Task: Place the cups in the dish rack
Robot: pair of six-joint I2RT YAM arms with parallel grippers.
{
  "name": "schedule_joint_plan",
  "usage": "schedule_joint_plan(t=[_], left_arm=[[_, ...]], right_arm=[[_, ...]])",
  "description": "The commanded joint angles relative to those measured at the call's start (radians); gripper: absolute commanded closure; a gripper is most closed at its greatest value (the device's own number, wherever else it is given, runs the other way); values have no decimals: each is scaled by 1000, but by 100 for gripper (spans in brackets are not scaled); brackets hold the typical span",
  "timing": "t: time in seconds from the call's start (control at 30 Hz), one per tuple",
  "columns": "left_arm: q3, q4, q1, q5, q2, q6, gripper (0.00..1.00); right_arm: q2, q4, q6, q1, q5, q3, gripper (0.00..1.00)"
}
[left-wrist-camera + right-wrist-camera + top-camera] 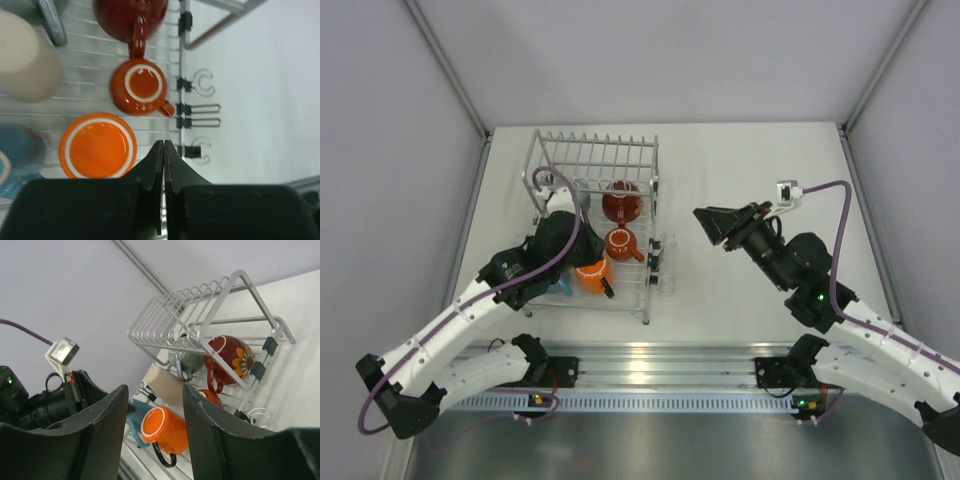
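Left gripper (pixel 163 144) is closed tight, empty; orange cup (pixel 97 146) sits just beside its fingers (pixel 151 167). Right gripper (pixel 155 390) is about half open, empty. Cup seems hard, slippery, breakable: pinch the rim.

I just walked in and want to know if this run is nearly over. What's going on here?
Every mug in view sits in the dish rack, including the bright orange mug, dark red-orange mug, red mug, beige mug and blue mug. The left gripper hangs shut and empty over the rack, next to the bright orange mug. The right gripper is open and empty, off to the rack's right.
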Motion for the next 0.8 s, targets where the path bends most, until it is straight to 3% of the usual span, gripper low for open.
schedule_joint_plan(t=[0.0, 0.13, 0.4, 0.77], left_arm=[[88, -86, 3, -237, 70, 54, 100], [114, -116, 32, -300, 126, 74, 100], [44, -101, 242, -159, 155, 133, 100], [-17, -75, 248, -116, 190, 139, 100]], right_arm=[[-30, 5, -18, -12, 22, 14, 52], [-44, -11, -28, -12, 37, 8, 52], [-67, -34, -54, -18, 56, 2, 51], [-69, -31, -60, -23, 63, -10, 50]])
